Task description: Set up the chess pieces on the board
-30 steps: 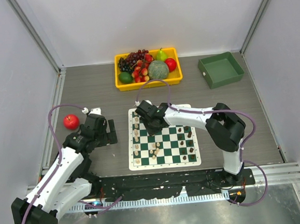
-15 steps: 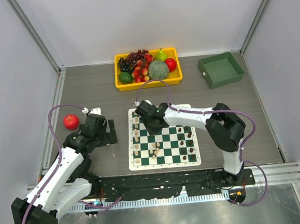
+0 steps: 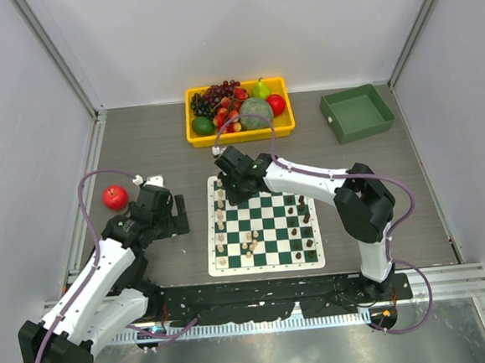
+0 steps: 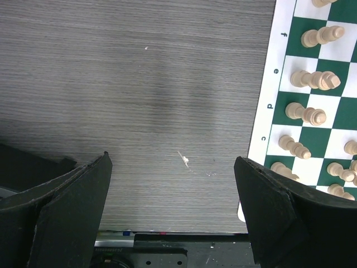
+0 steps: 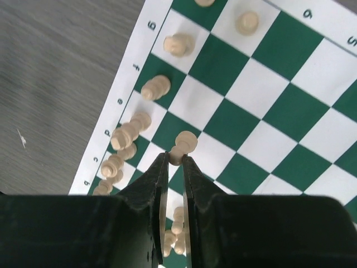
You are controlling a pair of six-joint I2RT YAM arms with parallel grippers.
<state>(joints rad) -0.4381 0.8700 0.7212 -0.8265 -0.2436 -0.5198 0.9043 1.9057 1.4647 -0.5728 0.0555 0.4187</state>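
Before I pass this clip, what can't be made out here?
Right wrist view: whether the light piece pinched by the right gripper rests on the board or is lifted; its base is hidden.
Top view: the right arm covers that grip; the chess pieces are too small to name.
Left wrist view: the frame edge crops most of the board; the left gripper blocks the lower corners.

green-white checked board [image 3: 271, 218]; cream and dark brown chess pieces [image 4: 304, 114]; yellow tray [image 3: 239, 136].
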